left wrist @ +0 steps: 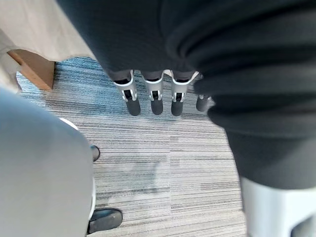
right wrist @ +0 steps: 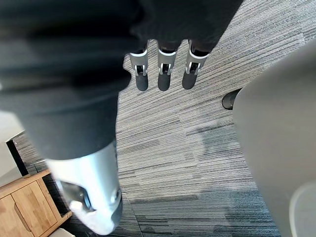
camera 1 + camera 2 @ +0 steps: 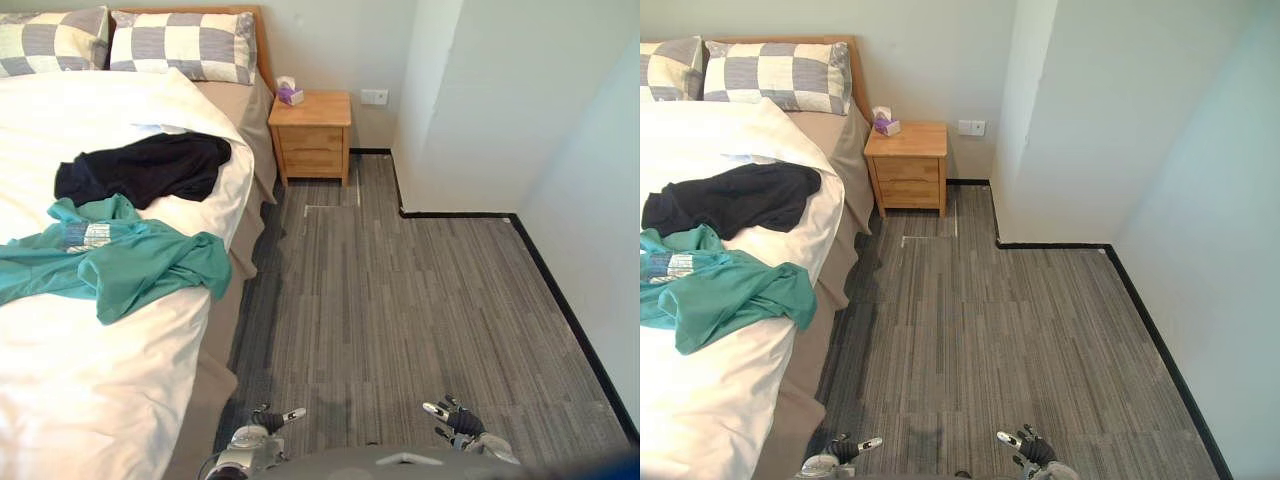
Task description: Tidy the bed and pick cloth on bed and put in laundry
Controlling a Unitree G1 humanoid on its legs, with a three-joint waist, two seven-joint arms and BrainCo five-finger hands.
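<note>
Cloth, teal, crumpled, on bed

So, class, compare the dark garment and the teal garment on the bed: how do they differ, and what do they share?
The dark garment is plain; the teal garment carries a pale printed patch. The dark garment lies nearer the pillows, the teal garment nearer the foot. The teal garment spreads wider than the dark garment. Both lie crumpled on the white bed cover.
</note>
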